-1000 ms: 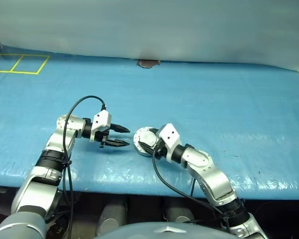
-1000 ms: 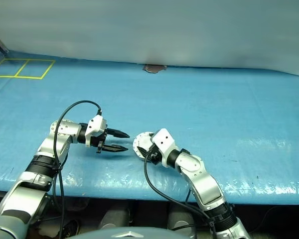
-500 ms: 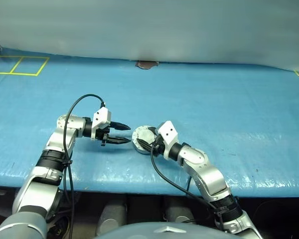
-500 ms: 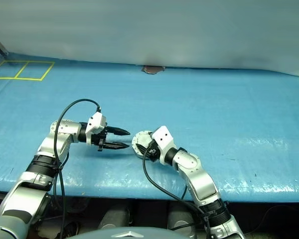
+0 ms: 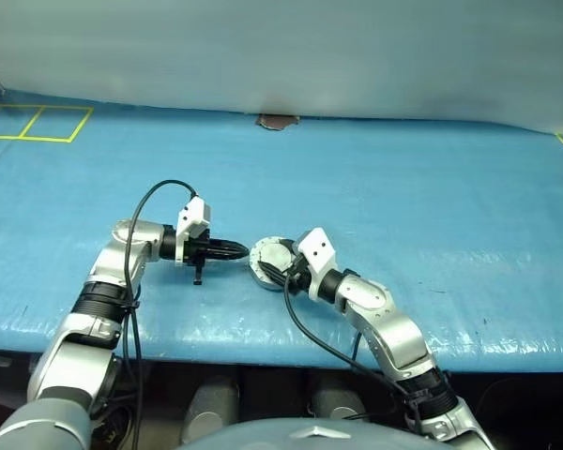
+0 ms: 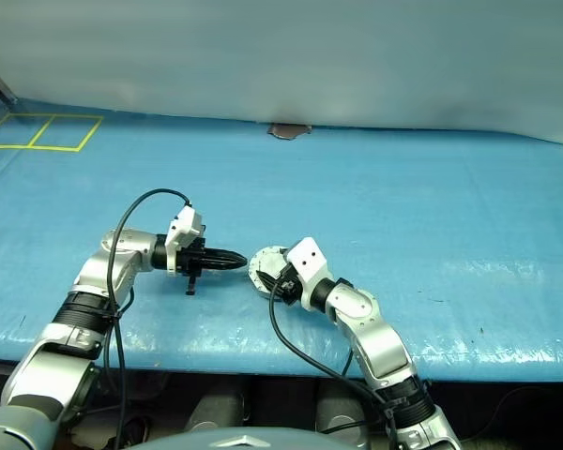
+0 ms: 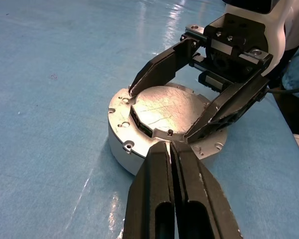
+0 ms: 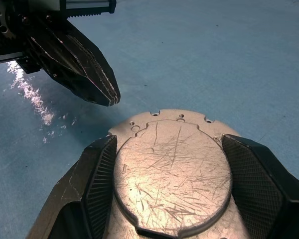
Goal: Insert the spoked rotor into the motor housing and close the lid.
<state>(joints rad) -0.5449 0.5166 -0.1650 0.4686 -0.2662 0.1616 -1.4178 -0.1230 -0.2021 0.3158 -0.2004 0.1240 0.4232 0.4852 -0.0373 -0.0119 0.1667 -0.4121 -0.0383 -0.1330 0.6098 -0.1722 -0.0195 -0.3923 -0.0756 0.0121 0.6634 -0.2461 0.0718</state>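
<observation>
Count: one housing (image 7: 139, 142) with one lid (image 7: 169, 112) lying flat on top, plain scratched face up; two grippers; one blue table cover (image 5: 432, 197). Housing sits near the front edge, about centre, between the two grippers. Right gripper (image 8: 169, 184): fingers (image 8: 92, 191) spread wide, one on each side of the lid, pressed against its rim from the near right. Left gripper (image 7: 170, 145): fingers pressed together, nothing between them, tips just at the housing's left edge; contact cannot be told.
</observation>
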